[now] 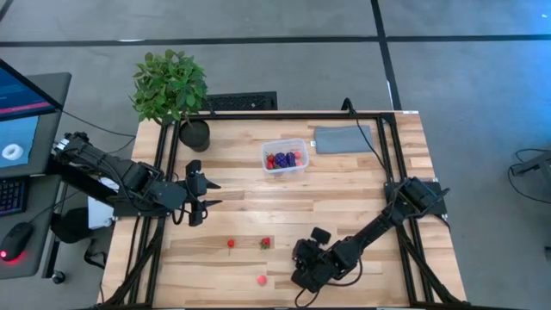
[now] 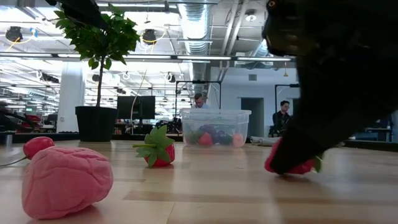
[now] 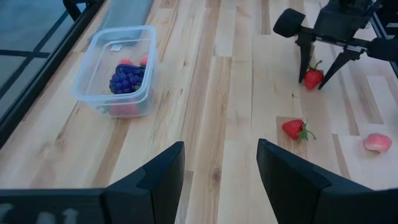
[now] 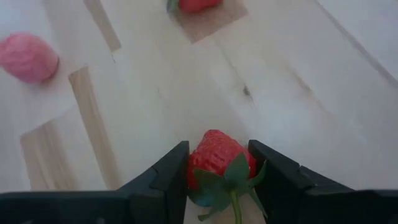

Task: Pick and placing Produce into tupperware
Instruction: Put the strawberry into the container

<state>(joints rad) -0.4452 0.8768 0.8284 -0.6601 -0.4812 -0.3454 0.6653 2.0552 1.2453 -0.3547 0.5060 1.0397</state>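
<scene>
The clear tupperware [image 1: 285,158] stands at the table's far middle with purple and red produce inside. My right gripper [image 4: 217,152] is low over the near right of the table, shut on a red strawberry [image 4: 216,160] with a green top. Loose produce lies to its left: a strawberry [image 1: 265,244], a small red piece [image 1: 231,244] and a pink piece [image 1: 261,279], all resting on the wood. My left gripper [image 3: 221,180] hangs open above the table's left side, with nothing between its fingers. My right gripper pinches the strawberry's two red sides [image 4: 196,163] between its fingers [image 4: 168,171], with the green top turned back toward the wrist. The fingers slant down from the table's right. In the low view the strawberry's underside [image 2: 297,169] is at the table top; lifted or resting, I cannot tell.
A potted leafy plant [image 1: 172,90] stands at the far left corner, and a flat grey pad [image 1: 344,138] lies right of the tupperware. Black frame rails [image 1: 164,172] run along the table's left, right and far sides. Bare wood lies between the tupperware and the loose produce.
</scene>
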